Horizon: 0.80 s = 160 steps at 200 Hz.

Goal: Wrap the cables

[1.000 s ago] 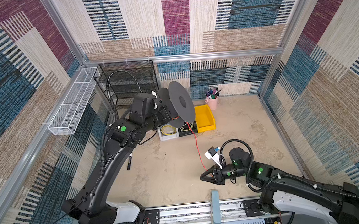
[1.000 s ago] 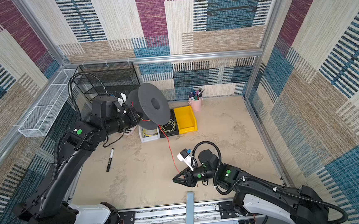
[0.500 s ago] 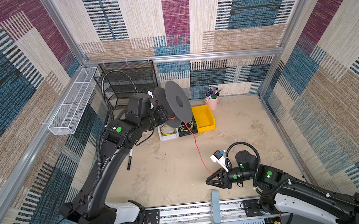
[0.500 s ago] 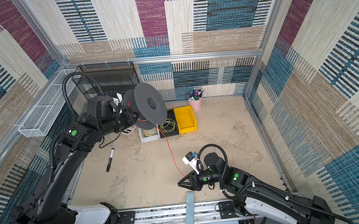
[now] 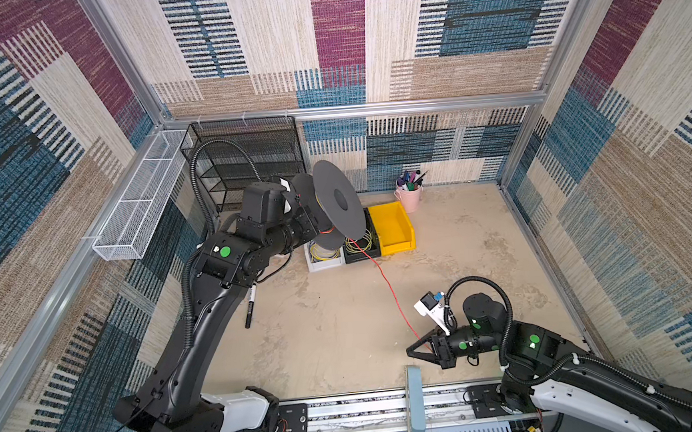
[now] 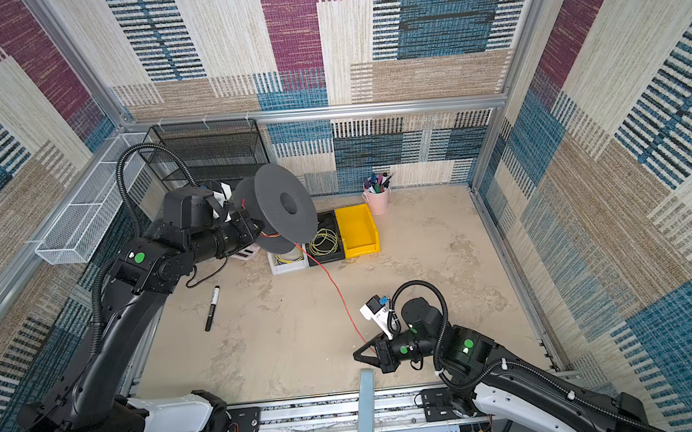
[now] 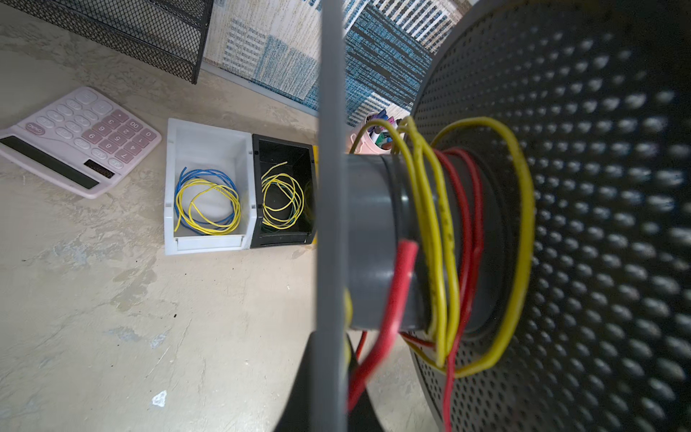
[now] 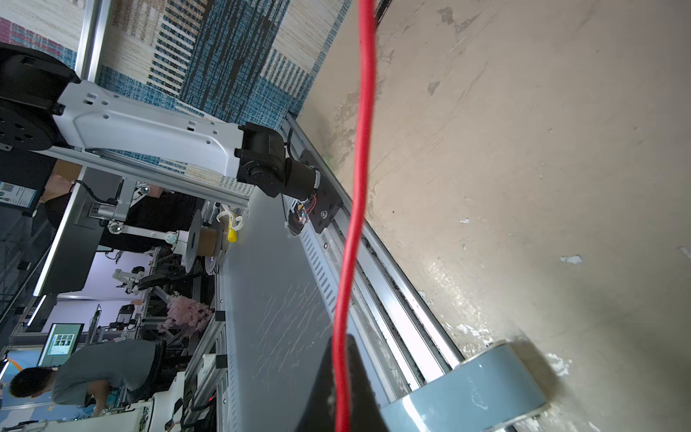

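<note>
Fingers of the right hand (image 5: 411, 350) are pressed together on the red wire (image 5: 392, 293), well above the surface (image 5: 323, 331) near its front rail. From there the wire climbs in a nearly straight line to the grey spool (image 5: 341, 200), where red turns lie on the core beside yellow ones in the left wrist view. The left hand (image 5: 310, 223) is clamped on the spool's near flange and holds it in the air, axle roughly level, near the white bin (image 7: 207, 138) and the black bin (image 7: 280, 149), each holding a wire coil.
</note>
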Tool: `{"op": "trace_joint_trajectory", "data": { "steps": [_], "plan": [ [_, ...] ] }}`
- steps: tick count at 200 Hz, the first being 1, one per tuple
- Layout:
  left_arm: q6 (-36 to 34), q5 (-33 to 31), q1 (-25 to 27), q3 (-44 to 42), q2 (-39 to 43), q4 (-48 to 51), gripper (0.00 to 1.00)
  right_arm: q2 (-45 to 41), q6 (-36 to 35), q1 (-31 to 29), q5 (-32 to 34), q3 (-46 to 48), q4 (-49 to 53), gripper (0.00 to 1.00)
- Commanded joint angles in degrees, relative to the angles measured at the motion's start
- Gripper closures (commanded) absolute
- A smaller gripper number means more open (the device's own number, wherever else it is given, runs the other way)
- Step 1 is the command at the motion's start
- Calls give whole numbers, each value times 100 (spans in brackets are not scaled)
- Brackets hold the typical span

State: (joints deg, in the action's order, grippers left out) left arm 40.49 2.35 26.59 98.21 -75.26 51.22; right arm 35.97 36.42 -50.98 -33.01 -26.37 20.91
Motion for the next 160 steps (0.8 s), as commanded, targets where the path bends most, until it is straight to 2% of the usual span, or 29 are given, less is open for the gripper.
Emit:
{"op": "trace_joint_trajectory", "data": {
  "steps": [1, 21, 29, 54, 67, 102, 136, 153, 160],
  "plan": [
    [-256, 288, -120, 4, 127, -417, 100, 22, 143, 13, 506, -135, 337, 100],
    [-658, 1068, -358, -49, 282, -410, 100, 287, 153, 246, 930, -254, 686, 100],
    [-803, 1383, -475, -122, 402, -444, 100, 449, 82, 524, 939, -266, 763, 100],
    [-1531, 2449, -745, -154, 736, -195, 100, 959, -323, 1896, 202, -126, 241, 100],
    [-2058, 2780, -752, -15, 805, 290, 100, 1453, -603, 2360, 198, -269, -55, 100],
    [-2809, 2840, -752, -201, 1093, 1060, 100, 2966, -1489, 2885, 507, -1776, -13, 100],
    [-3224, 3456, -709, -976, 1427, 1133, 100, 4166, -2228, 3186, 632, -3410, 578, 100],
    [-3456, 3137, -632, -1211, 1481, 1327, 100, 4586, -2499, 3235, 945, -4222, 1045, 100],
    [-3551, 2805, -582, -1308, 1481, 1423, 100, 4752, -2621, 3244, 1061, -4565, 1243, 100]
  ]
}}
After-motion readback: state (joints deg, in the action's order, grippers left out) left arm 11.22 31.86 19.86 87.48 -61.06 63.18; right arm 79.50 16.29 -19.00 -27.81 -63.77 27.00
